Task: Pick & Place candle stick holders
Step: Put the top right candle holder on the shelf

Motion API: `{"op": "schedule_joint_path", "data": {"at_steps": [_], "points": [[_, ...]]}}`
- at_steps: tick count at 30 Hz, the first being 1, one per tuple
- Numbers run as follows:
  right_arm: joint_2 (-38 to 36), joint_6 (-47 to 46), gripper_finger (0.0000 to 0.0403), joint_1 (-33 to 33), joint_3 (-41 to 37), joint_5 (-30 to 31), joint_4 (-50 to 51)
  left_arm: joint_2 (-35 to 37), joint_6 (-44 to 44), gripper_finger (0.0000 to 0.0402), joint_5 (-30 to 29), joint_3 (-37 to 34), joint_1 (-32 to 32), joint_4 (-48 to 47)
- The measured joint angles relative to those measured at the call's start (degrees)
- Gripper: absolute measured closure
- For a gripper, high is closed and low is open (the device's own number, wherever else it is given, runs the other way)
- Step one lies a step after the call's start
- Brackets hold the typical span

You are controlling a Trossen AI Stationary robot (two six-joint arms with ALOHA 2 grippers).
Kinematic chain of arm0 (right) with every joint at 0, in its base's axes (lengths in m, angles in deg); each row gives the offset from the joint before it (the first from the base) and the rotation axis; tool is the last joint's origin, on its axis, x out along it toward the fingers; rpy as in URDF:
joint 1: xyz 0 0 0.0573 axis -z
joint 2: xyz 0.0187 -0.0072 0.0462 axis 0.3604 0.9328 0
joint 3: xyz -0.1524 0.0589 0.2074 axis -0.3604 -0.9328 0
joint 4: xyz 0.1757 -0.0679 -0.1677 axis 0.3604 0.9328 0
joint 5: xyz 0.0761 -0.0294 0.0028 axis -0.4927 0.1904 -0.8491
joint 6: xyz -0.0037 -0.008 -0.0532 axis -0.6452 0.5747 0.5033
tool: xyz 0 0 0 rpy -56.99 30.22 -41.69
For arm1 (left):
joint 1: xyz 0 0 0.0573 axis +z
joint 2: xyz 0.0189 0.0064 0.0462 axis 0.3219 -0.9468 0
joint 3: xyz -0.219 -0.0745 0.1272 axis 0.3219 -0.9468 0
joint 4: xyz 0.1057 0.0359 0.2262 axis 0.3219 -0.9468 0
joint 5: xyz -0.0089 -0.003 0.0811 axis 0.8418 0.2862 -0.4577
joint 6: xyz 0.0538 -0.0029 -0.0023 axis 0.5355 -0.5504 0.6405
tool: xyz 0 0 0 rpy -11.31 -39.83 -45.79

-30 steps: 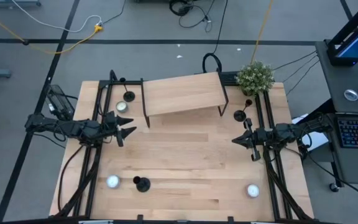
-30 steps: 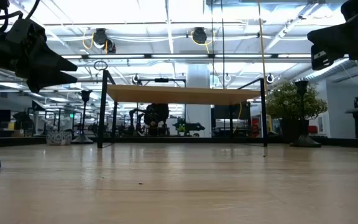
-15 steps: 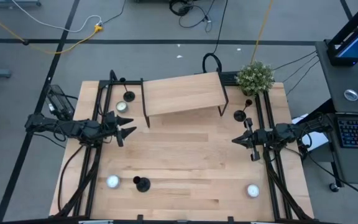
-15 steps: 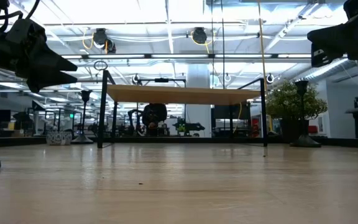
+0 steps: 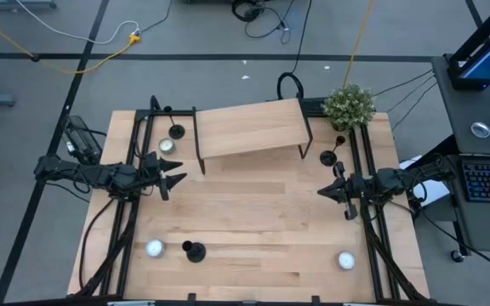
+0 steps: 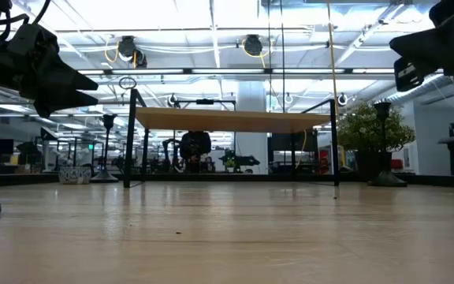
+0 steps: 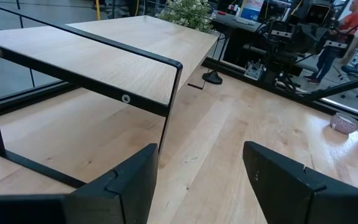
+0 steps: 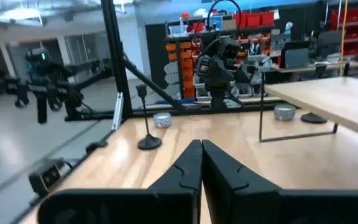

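Since no holder is gripped yet, the left tool [image 5: 179,179] should come down over a stem, I think. It hovers half open and empty beside the shelf [image 5: 249,127]; the right tool [image 5: 323,192] is closed. Holders stand left [image 5: 176,132], right [image 5: 328,157] and front [image 5: 194,251] of the shelf.

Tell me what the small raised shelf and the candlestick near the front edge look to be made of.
Small raised shelf with black legs: the top looks like pale wood, grain lines visible, matte; the legs appear to be thin black metal rod. Black candlestick with round base: probably dark metal with a matte finish, though painted plastic can't be ruled out.
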Motion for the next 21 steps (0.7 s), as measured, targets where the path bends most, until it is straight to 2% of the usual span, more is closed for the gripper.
{"op": "schedule_joint_path", "data": {"at_steps": [4, 8, 14, 17, 21], "points": [[0.0, -5.9, 0.0403, 0.0, 0.0, 0.2, -6.9, 0.0, 0.0, 0.0158, 0.0, 0.0, 0.0, 0.0], [0.0, -5.7, 0.0403, 0.0, 0.0, 5.0, -19.7, 0.0, 0.0, 0.0158, 0.0, 0.0, 0.0, 0.0], [0.0, 7.6, 0.0403, 0.0, 0.0, 9.4, -36.9, 0.0, 3.0, 0.0158, -0.2, 0.0, 0.0, 0.0], [0.0, 12.8, 0.0403, 0.0, 0.2, 14.5, -40.3, 0.0, 4.6, 0.0158, -0.2, 0.0, 0.0, 0.0], [0.7, 13.4, 0.0403, 0.0, 2.8, 23.2, -37.7, 0.0, 4.8, 0.0158, -0.2, 0.0, 0.0, 0.0]]}}
